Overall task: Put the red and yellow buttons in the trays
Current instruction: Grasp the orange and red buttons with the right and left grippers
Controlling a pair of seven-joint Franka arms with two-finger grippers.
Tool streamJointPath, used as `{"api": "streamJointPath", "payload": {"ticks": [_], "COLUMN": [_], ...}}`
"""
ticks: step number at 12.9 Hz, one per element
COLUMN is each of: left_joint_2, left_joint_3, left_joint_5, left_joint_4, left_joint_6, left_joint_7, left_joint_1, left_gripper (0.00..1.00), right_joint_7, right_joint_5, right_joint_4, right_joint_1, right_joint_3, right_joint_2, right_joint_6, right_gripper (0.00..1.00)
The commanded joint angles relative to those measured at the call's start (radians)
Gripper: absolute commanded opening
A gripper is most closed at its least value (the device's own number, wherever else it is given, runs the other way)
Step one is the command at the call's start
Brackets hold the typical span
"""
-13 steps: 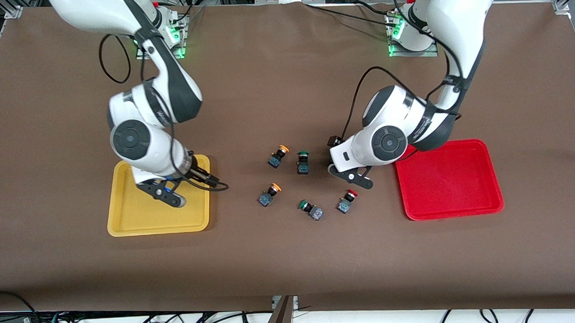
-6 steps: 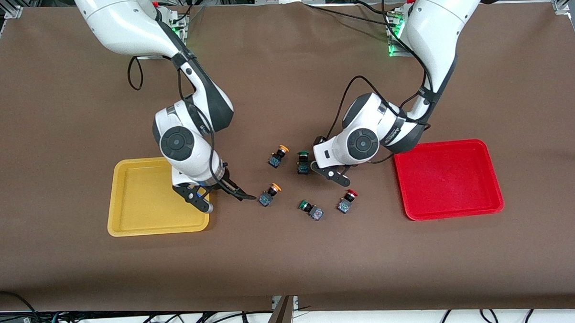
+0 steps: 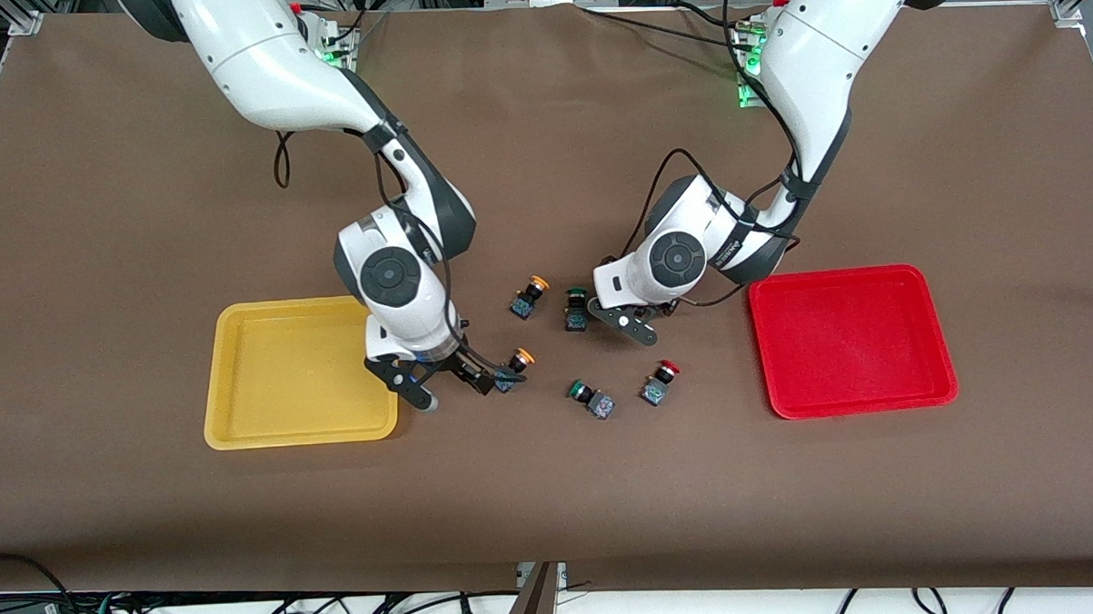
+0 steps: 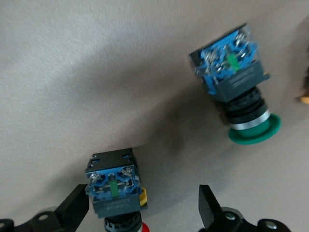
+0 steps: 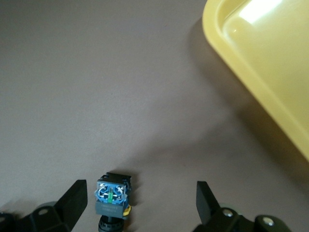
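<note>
My right gripper (image 3: 454,387) hangs open beside the yellow tray (image 3: 241,418), low over an orange-yellow-capped button (image 3: 514,365). In the right wrist view that button (image 5: 112,194) lies between the open fingers of the right gripper (image 5: 140,193), close to one of them. My left gripper (image 3: 635,327) is open over a red-capped button (image 4: 114,186), which lies between the fingers of the left gripper (image 4: 143,205) and is hidden under the hand in the front view. A second red-capped button (image 3: 660,382) and a second orange-yellow one (image 3: 529,298) lie loose. The red tray (image 3: 854,405) holds nothing.
Two green-capped buttons lie among the others: one (image 3: 576,310) right beside the left gripper, also seen as the green-capped button (image 4: 236,82), and one (image 3: 591,399) nearer the front camera. The yellow tray's rim (image 5: 251,87) is close to the right gripper.
Both arms have swung in toward the cluster of buttons. The right gripper left the yellow tray for the orange-yellow button. The left gripper shifted toward the green one. Both stayed open.
</note>
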Motion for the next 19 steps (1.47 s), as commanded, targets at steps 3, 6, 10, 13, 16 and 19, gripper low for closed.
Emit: {"api": "streamJointPath", "payload": {"ticks": [3, 6, 10, 13, 16, 19], "left_joint_2": [-0.012, -0.012, -0.014, -0.023, -0.046, -0.109], "left_joint_3": [0.006, 0.006, 0.006, 0.006, 0.002, 0.002], "left_joint_5": [0.019, 0.019, 0.019, 0.019, 0.019, 0.019], "left_joint_4": [-0.038, -0.036, -0.036, -0.036, -0.032, -0.013], "left_joint_6": [0.049, 0.049, 0.048, 0.037, -0.009, -0.132], "left_joint_7": [0.013, 0.012, 0.013, 0.012, 0.012, 0.013], "left_joint_1": [-0.008, -0.010, -0.010, -0.008, -0.006, 0.006], "left_gripper": [1.00, 1.00, 0.76, 0.54, 0.45, 0.43], "right_joint_7": [0.079, 0.092, 0.087, 0.041, 0.003, -0.201], "right_joint_5": [-0.024, -0.025, -0.024, -0.021, -0.013, 0.045], "right_joint_4": [0.197, 0.207, 0.204, 0.204, 0.205, 0.205], "right_joint_1": [0.083, 0.113, 0.125, 0.116, 0.090, 0.009], "right_joint_3": [-0.059, -0.064, -0.065, -0.065, -0.064, -0.055], "right_joint_2": [0.152, 0.183, 0.192, 0.189, 0.171, 0.087], "right_joint_6": [-0.003, -0.004, -0.004, -0.003, -0.015, -0.160], "right_gripper": [1.00, 1.00, 0.60, 0.00, 0.00, 0.00]}}
